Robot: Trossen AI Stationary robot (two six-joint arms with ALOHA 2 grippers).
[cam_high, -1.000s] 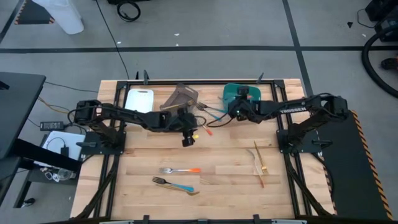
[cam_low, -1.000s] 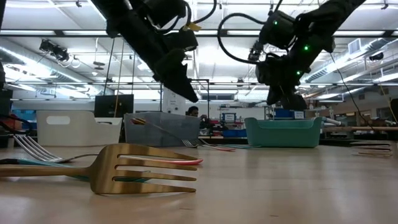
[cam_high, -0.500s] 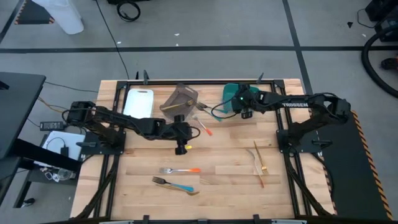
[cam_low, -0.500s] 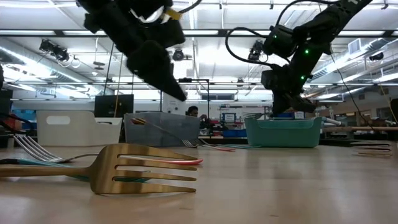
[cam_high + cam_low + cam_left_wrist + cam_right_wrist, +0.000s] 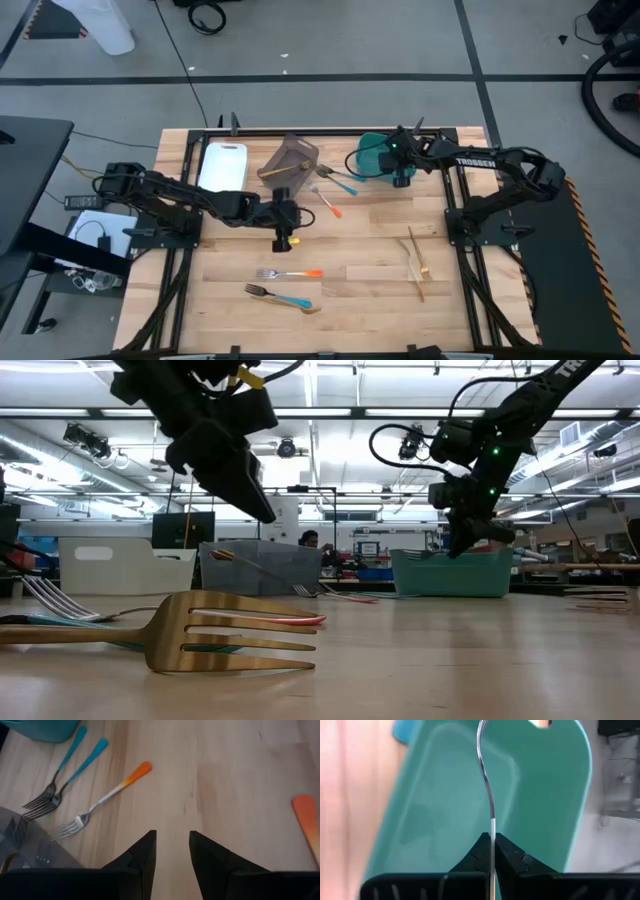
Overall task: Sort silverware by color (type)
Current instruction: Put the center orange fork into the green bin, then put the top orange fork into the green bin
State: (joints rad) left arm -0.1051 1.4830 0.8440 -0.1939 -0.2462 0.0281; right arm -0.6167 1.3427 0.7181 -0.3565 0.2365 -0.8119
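right gripper point(image 5: 401, 180) fingers pressed together, pinching a slim metal fork point(image 5: 487, 785) by its stem, over the near rim of the teal bin point(image 5: 372, 152) at the table's far edge. the wrist view looks straight down into the bin; fork's handle colour can't be told. right arm reaches leftward from its base at the right side, stretched out long and high above the table.

left gripper point(image 5: 281, 240) fingers spread, holding nothing, pointing down over bare wood mid-table, left of centre. left arm runs low from its base at the left side.

just beyond it: orange-handled fork point(image 5: 328, 205) on the wood, two blue-handled forks point(image 5: 67, 772) beside it with tines near the grey-brown bin point(image 5: 292, 158), handles toward the teal bin. white bin point(image 5: 222, 161) left of the grey-brown one, all three along the far edge.

near side: another orange fork point(image 5: 288, 273) and a blue fork point(image 5: 285, 298) lying close together, well apart from both grippers. gold-coloured forks on the right near the right arm's base.

open wood between the left gripper and the near forks, and across the table's middle.
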